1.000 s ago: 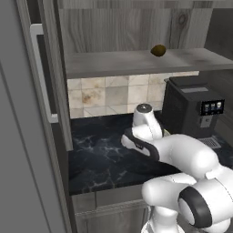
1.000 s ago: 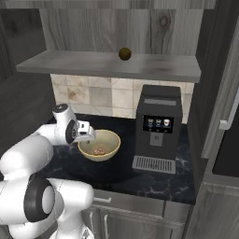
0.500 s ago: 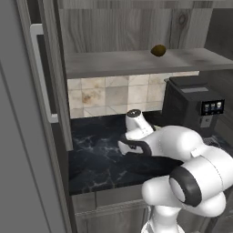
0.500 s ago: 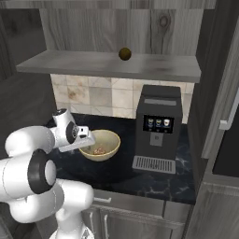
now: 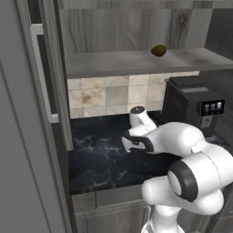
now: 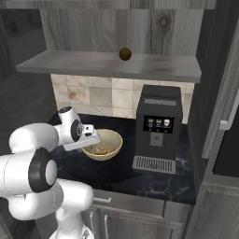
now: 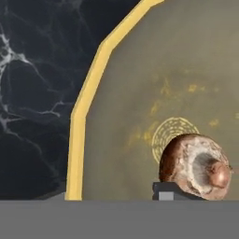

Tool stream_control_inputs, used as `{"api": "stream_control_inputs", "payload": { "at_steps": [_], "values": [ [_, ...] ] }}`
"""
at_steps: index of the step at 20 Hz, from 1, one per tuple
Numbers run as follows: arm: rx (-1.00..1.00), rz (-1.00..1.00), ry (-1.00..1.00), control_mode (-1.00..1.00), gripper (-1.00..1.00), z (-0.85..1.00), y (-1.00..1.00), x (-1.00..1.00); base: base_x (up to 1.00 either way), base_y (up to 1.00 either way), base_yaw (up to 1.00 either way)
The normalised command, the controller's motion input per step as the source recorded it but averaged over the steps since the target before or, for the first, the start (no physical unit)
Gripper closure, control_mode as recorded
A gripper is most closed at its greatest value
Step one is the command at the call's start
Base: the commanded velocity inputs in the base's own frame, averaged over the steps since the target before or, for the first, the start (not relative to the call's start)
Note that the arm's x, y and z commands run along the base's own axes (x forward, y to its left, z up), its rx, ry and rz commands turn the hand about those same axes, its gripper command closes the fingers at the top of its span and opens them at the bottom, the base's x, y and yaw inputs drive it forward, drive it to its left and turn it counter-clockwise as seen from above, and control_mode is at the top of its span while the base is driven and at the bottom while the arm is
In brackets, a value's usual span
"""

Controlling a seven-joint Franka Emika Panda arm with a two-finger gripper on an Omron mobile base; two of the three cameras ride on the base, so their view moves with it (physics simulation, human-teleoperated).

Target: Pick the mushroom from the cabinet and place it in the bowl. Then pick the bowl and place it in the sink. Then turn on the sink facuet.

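Observation:
The pale yellow-tan bowl [image 6: 106, 143] stands on the dark marble counter, left of the coffee machine. The speckled reddish-brown mushroom [image 6: 99, 150] lies at its bottom, large in the hand view as mushroom [image 7: 198, 166]. My gripper [image 6: 89, 140] hangs low over the bowl's left rim [image 7: 87, 100], open. One dark fingertip [image 7: 165, 191] sits inside the bowl right beside the mushroom, and the rim runs between the fingers. In the left base view my arm hides the bowl, with the gripper [image 5: 133, 144] near the counter. The grey cabinet shelf [image 6: 112, 65] is overhead. The sink is out of view.
A plain olive-brown lump [image 6: 124, 53] rests on the shelf. The black coffee machine [image 6: 158, 126] stands close to the bowl's right. The tall cabinet door [image 5: 43, 91] with its pale handle stands open at the left. Dark counter [image 5: 98, 157] stretches left of the gripper.
The gripper has barely moved and is still low over the bowl's left rim. Bowl and mushroom have shifted slightly to the right.

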Motion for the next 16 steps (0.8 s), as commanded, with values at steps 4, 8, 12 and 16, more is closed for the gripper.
{"api": "stream_control_inputs", "payload": {
  "at_steps": [4,8,12,16],
  "values": [
    [0.0,0.0,0.0,-1.0,1.0,-0.05,-0.11,-0.04,0.0,0.0,0.0],
    [-0.02,0.03,-0.03,-1.0,1.0,0.18,0.0,-0.26,0.0,0.0,0.0],
    [-0.07,0.09,-0.11,-1.0,1.0,0.92,0.0,-0.73,0.0,0.0,0.0],
    [-0.08,0.17,-0.14,-1.0,1.0,1.0,0.02,-0.98,0.0,0.0,0.0]
  ]
}}
